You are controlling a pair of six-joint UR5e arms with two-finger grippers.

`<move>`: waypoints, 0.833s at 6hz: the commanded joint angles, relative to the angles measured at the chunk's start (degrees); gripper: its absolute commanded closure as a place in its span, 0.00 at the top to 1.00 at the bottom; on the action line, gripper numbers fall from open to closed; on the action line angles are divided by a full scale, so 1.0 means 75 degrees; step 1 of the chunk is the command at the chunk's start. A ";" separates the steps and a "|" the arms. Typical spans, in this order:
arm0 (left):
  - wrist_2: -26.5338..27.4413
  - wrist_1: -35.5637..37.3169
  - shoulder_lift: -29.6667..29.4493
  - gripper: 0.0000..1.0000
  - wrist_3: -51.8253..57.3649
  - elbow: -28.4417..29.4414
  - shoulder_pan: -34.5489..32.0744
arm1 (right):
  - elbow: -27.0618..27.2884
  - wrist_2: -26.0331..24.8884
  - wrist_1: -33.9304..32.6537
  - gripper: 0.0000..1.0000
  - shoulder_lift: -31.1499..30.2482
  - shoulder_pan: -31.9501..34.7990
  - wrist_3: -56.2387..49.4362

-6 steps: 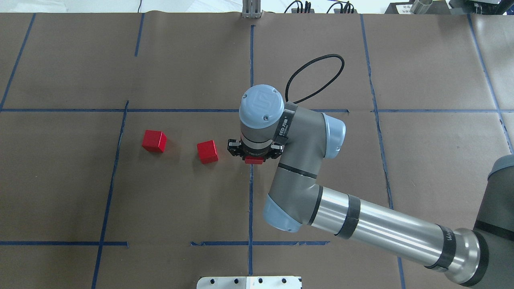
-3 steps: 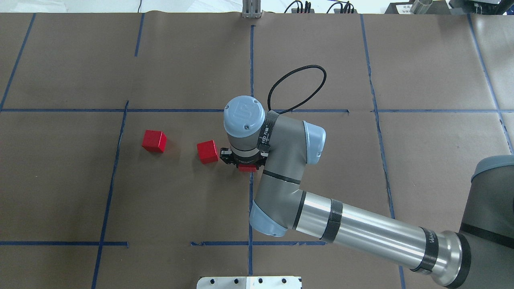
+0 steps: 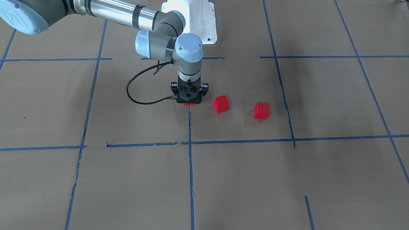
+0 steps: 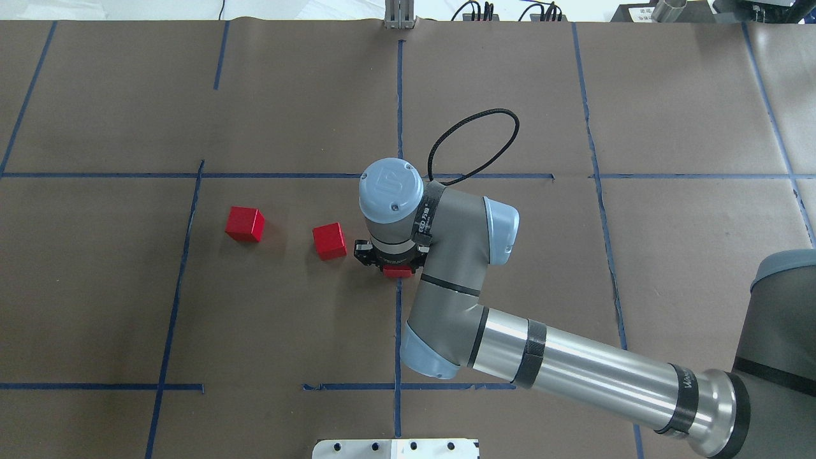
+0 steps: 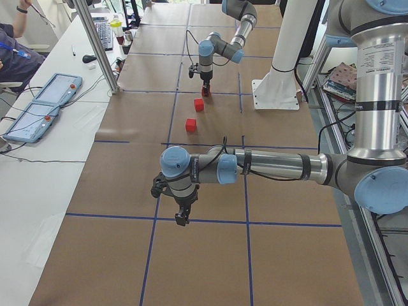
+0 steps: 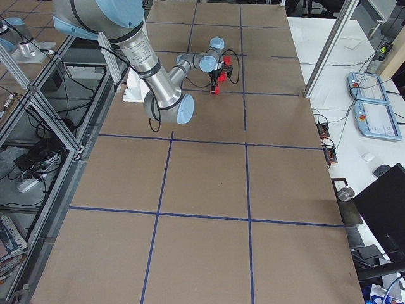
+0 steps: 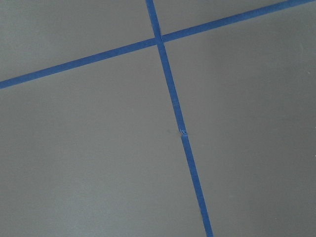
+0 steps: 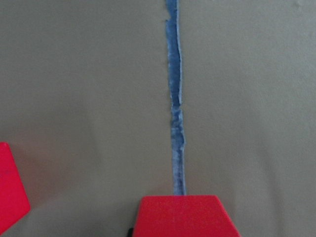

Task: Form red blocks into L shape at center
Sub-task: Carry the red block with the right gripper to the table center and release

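**Over the centre line: seat the first cube square**

At the middle of the table, the right gripper [image 4: 390, 260] is clamped on one red block [image 4: 398, 272]. It holds the block low over the blue tape line [image 8: 175, 108] that splits the center [image 4: 287, 319]. Whether the block touches the paper I cannot tell.

The wrist view shows the block's edge square to the tape. The sound move, I judge, is to lower straight, let go only once it is seated, then lift vertically so it does not twist.

A second block [image 4: 329, 241] lies just left of the gripper, slightly turned, and should be kept clear of on the rise. The third block [image 4: 244, 224] sits farther left.

The left gripper [image 5: 182, 217] hangs well apart toward the table's left end. Whether its jaws are apart or together cannot be told.
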 commanded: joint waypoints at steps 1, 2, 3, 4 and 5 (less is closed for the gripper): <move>0.0000 0.0000 0.0000 1.00 0.0000 0.0000 0.0000 | 0.0005 0.0005 -0.0006 0.81 -0.0003 -0.0023 -0.0013; 0.0000 0.0000 0.0000 1.00 0.0000 0.0000 0.0000 | 0.0039 0.0029 -0.0006 0.99 0.0020 -0.0011 -0.0013; 0.0000 -0.0012 0.0000 1.00 0.0000 0.0000 0.0000 | 0.0190 0.0075 -0.0017 1.00 0.0055 0.0047 -0.0025; 0.0000 -0.0012 -0.0012 1.00 0.0000 0.0000 0.0000 | 0.0586 0.0169 -0.0076 1.00 0.0021 0.0314 -0.0037; 0.0000 -0.0012 -0.0035 1.00 0.0000 0.0000 0.0011 | 0.0973 0.0355 -0.0273 1.00 0.0032 0.0758 -0.0129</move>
